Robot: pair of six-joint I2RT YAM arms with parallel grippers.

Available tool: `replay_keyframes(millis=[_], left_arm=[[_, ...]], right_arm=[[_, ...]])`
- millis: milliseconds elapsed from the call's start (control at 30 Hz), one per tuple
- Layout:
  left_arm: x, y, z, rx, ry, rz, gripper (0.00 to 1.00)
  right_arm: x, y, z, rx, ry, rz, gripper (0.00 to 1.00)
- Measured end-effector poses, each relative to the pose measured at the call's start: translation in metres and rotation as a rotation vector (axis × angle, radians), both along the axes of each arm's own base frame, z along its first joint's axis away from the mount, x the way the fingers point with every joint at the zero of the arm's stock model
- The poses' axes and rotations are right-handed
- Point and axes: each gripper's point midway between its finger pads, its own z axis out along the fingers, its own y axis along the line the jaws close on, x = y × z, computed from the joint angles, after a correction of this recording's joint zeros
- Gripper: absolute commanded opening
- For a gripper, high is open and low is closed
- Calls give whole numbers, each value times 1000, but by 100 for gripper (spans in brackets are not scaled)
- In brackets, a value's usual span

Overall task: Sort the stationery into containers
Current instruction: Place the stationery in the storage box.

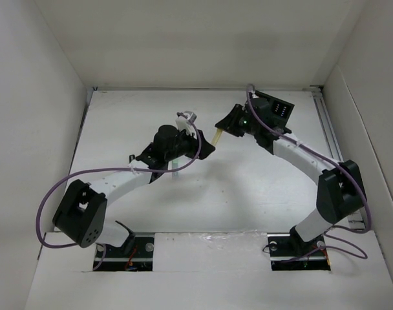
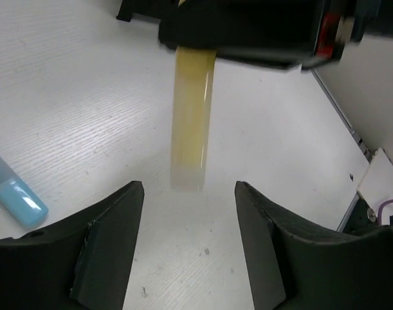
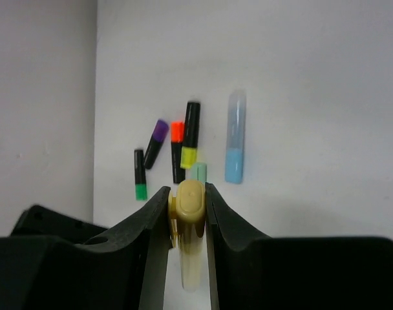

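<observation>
A pastel yellow marker (image 3: 191, 213) hangs above the table with my right gripper (image 3: 187, 194) shut on its cap end. In the left wrist view its barrel (image 2: 191, 123) points down toward my left gripper (image 2: 189, 188), which stands open just below the tip without touching it. From above, the yellow marker (image 1: 216, 136) bridges the gap between the two grippers. Several markers lie on the table: a pale blue one (image 3: 235, 139), a pastel green one (image 3: 198, 172), and black ones with green (image 3: 139, 174), purple (image 3: 156, 142), orange (image 3: 177, 152) and yellow (image 3: 191, 135) ends. The black container (image 1: 278, 108) sits at the back right, partly behind the right arm.
White walls enclose the table on the left, back and right. A pale blue marker (image 2: 15, 197) lies on the table left of my left gripper. A metal rail (image 1: 329, 126) runs along the right edge.
</observation>
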Motion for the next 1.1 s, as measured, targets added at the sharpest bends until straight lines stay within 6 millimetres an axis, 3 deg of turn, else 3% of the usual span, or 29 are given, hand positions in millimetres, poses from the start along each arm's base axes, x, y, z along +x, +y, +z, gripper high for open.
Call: replay_keyframes(millis=[167, 300, 467, 567, 700, 800, 867, 967, 1100], left_arm=[[0, 11, 6, -1, -25, 53, 57], [7, 20, 13, 3, -47, 122, 57], [22, 34, -7, 87, 8, 230, 57], [30, 39, -20, 136, 41, 276, 57], [36, 50, -38, 206, 81, 344, 57], [41, 57, -46, 246, 95, 386, 57], [44, 61, -52, 274, 107, 414, 57], [50, 64, -59, 303, 117, 441, 57], [55, 68, -69, 347, 136, 469, 57]], right_arm=[[46, -55, 29, -39, -73, -196, 1], [88, -123, 68, -78, -172, -446, 1], [123, -207, 102, -135, -249, -746, 1], [145, -238, 100, -181, -251, -864, 1], [168, -248, 61, -265, -183, -907, 0], [170, -252, 26, -337, -112, -909, 0], [169, -253, 13, -375, -87, -915, 0], [167, -257, 14, -420, -91, -935, 1], [169, -252, 36, -452, -144, -960, 6]])
